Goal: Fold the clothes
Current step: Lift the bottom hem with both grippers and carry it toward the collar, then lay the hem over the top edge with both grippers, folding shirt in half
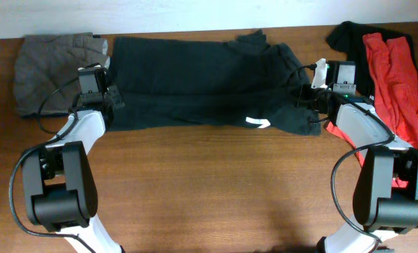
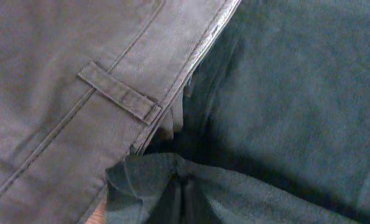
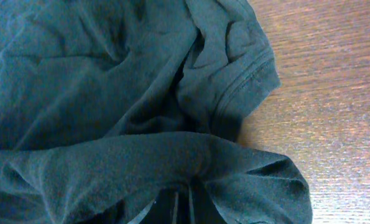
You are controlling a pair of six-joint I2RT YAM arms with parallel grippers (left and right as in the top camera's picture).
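A large black T-shirt lies spread across the back of the table, folded lengthwise, a bit of white print showing at its front edge. My left gripper is shut on its left edge; the left wrist view shows black cloth bunched in the jaws. My right gripper is shut on its right edge; the right wrist view shows a pinched fold and a sleeve hem. Red T-shirts lie on another black garment at the far right.
Grey-brown trousers lie at the back left, touching the shirt's left edge; their belt loop shows in the left wrist view. Bare wooden table fills the front. The wall edge runs along the back.
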